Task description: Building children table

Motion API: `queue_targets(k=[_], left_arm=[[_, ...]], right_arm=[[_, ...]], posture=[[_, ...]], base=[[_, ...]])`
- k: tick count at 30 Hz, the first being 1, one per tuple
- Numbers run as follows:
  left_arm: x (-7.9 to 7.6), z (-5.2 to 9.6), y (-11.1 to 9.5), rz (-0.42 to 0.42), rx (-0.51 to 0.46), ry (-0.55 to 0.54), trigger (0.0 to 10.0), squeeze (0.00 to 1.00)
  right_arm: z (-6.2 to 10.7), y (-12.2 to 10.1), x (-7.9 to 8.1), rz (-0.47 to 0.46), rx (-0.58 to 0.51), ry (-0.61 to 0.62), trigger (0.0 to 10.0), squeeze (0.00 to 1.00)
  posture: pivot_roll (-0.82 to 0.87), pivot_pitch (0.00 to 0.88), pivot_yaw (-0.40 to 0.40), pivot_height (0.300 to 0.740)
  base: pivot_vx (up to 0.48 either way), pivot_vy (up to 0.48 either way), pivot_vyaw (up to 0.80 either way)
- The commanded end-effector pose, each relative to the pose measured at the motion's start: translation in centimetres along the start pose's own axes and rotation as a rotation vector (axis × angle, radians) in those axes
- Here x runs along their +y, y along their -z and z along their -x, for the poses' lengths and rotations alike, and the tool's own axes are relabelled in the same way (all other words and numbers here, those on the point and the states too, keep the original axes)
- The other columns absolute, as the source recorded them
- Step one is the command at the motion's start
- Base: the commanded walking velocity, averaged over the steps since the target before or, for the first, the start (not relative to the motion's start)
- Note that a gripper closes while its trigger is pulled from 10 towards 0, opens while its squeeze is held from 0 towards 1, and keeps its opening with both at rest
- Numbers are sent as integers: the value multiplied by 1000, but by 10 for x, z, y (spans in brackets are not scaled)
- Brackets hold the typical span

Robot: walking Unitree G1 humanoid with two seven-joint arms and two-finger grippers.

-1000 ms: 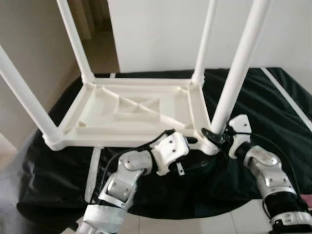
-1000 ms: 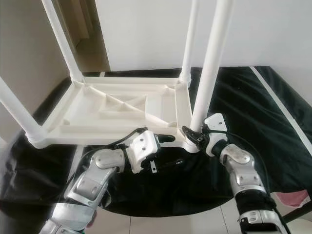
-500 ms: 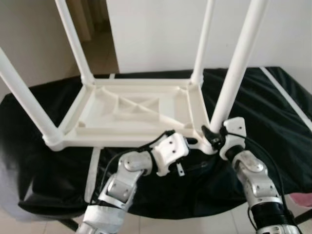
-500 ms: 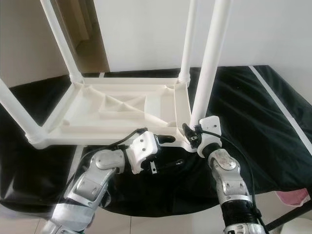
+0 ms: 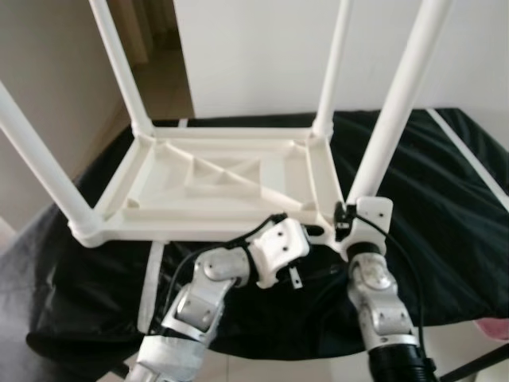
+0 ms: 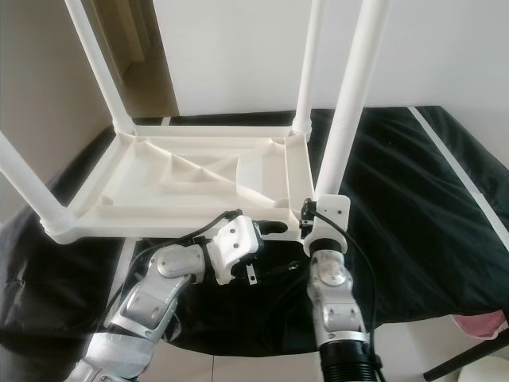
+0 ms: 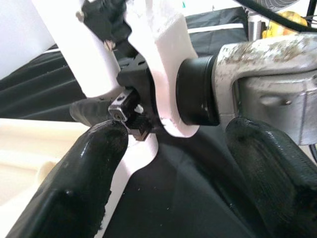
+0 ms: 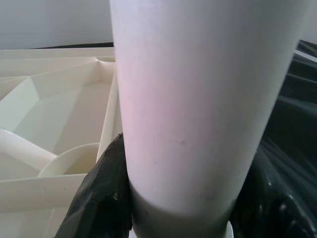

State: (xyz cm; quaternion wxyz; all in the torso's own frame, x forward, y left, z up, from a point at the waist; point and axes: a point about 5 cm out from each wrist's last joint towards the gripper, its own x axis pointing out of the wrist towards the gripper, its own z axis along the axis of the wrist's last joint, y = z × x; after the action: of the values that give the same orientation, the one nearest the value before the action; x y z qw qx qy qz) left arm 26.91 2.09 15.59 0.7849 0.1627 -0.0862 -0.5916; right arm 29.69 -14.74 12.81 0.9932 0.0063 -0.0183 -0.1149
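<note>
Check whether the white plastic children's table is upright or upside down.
Upside down: the white plastic children's table lies top-down on the black cloth, its four legs pointing upward.

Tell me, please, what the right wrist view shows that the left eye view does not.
Right wrist view: a close look at the right gripper, its jaws pressed against either side of the leg just above its socket. Left eye view: the whole upturned table, its other three legs, both arms, and the left gripper at the table's near edge. Both: that near-right leg, the table's ribbed underside and the black cloth.
</note>
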Motion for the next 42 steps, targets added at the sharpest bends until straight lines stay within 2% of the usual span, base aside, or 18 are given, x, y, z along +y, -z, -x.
queue_targets(k=[1, 18, 19, 24, 27, 28, 32, 37, 40, 42], left_arm=[[8, 1, 5, -8, 25, -164, 10000, 0], [12, 6, 7, -62, 55, -226, 10000, 0], [12, 6, 8, -73, 61, -237, 10000, 0], [14, 8, 10, -80, 81, -263, 10000, 0], [13, 8, 11, -71, 89, -264, 10000, 0], [13, 8, 12, -74, 96, -268, 10000, 0], [14, 7, 13, -84, 117, -280, 10000, 0], [12, 8, 14, -79, 117, -265, 10000, 0], [9, 10, 15, -57, 115, -234, 10000, 0], [5, 14, 16, -17, 113, -176, 10000, 0]], right_arm=[[3, 15, -10, 8, 89, 39, 10000, 0], [2, 12, -12, 4, 91, 77, 10000, 0], [1, 10, -12, 4, 83, 79, 10000, 1000], [2, -3, -23, 5, -10, 6, 10000, 1000], [2, -3, -25, 3, -14, -1, 10000, 976], [2, -2, -29, 8, -16, -25, 10000, 0], [2, 2, -36, 41, -37, -144, 10000, 0], [-3, 1, -41, 71, -55, -225, 10000, 0], [-6, -2, -42, 85, -68, -293, 10000, 0], [-12, -6, -45, 101, -74, -368, 10000, 0]], posture=[[-62, 0, 31, 740], [-56, 0, 25, 740], [-56, 0, 26, 740], [-57, 0, 29, 740], [-57, 0, 29, 740], [-54, 0, 27, 740], [-53, 0, 22, 740], [-49, 0, 20, 740], [-47, 2, 17, 740], [-33, 1, 10, 740]], base=[[0, 0, 0], [0, 0, 0], [0, 0, 0], [0, 0, 0], [0, 0, 0], [0, 0, 0], [0, 0, 0], [0, 0, 0], [0, 0, 0], [0, 0, 0]])
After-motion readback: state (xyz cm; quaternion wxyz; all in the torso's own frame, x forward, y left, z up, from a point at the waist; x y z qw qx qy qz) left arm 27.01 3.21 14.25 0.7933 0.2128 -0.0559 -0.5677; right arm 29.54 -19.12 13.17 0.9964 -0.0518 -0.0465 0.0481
